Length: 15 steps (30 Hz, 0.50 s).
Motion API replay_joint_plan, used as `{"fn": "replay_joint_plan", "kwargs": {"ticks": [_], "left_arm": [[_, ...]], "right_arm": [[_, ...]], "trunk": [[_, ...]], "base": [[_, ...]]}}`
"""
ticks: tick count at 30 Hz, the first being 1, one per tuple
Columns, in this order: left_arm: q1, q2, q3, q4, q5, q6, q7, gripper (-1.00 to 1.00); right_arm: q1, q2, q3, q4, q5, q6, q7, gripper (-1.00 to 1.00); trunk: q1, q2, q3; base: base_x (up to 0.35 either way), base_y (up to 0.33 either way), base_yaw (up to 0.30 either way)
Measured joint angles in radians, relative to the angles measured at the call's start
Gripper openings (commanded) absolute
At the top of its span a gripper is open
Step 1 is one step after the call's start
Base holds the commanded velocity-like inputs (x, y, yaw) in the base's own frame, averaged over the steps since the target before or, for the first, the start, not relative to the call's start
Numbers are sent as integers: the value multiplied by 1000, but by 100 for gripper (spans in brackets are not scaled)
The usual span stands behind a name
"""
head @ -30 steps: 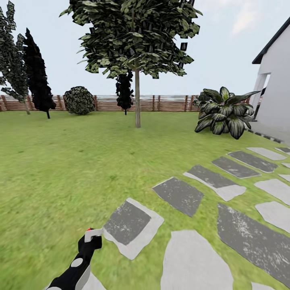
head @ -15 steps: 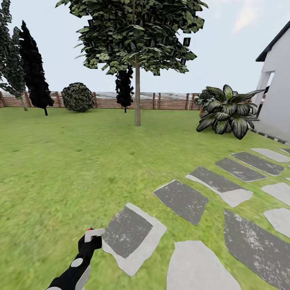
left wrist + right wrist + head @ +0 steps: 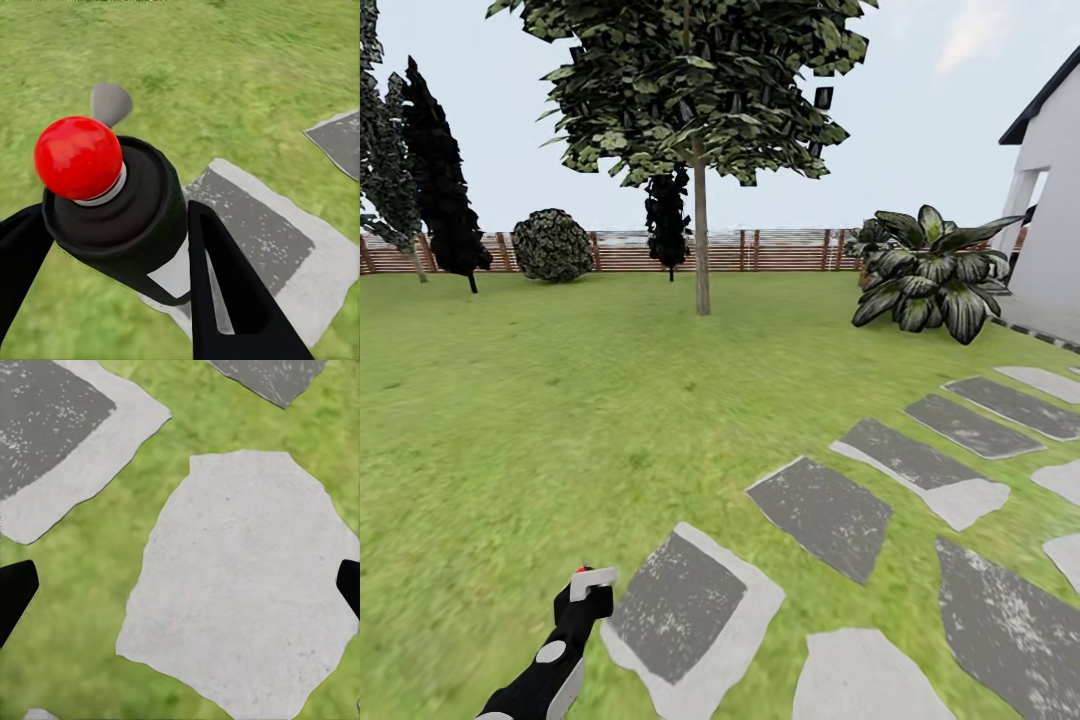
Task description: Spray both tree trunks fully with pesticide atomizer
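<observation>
My left gripper [image 3: 582,606] is low at the left of the head view, shut on the pesticide atomizer [image 3: 592,578], whose pale trigger head and red spot stick out above the black fingers. In the left wrist view the dark bottle [image 3: 124,217] with its red knob sits clamped between the two black fingers [image 3: 225,292]. One tree trunk [image 3: 702,250] stands far ahead on the lawn under a wide blocky green canopy [image 3: 690,80]. My right gripper [image 3: 182,589] hangs open over a pale stone slab [image 3: 240,577], with nothing between its fingertips.
Grey stepping stones [image 3: 825,510] run across the grass to the right. A brown slat fence [image 3: 770,252] closes the back. Dark cypress-like trees [image 3: 440,170] and a round bush [image 3: 553,245] stand at the left; a leafy plant [image 3: 930,285] and white house [image 3: 1050,230] are at the right.
The whole head view has shifted: the stepping stones slid down and to the right, so the camera has moved. The left gripper keeps its hold on the atomizer.
</observation>
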<state>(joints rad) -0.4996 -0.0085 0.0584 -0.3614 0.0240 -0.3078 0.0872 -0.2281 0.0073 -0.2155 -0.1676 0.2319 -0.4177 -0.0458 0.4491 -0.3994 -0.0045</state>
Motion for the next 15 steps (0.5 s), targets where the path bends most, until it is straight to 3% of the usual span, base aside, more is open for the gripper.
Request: {"fn": "replay_joint_plan", "kwargs": {"ticks": [15], "left_arm": [[0, 0, -1, 0, 0, 0, 0, -100]], "right_arm": [[0, 0, 0, 0, 0, -1, 0, 100]], "trunk": [[0, 0, 0]], "base": [[350, 76, 0]]}}
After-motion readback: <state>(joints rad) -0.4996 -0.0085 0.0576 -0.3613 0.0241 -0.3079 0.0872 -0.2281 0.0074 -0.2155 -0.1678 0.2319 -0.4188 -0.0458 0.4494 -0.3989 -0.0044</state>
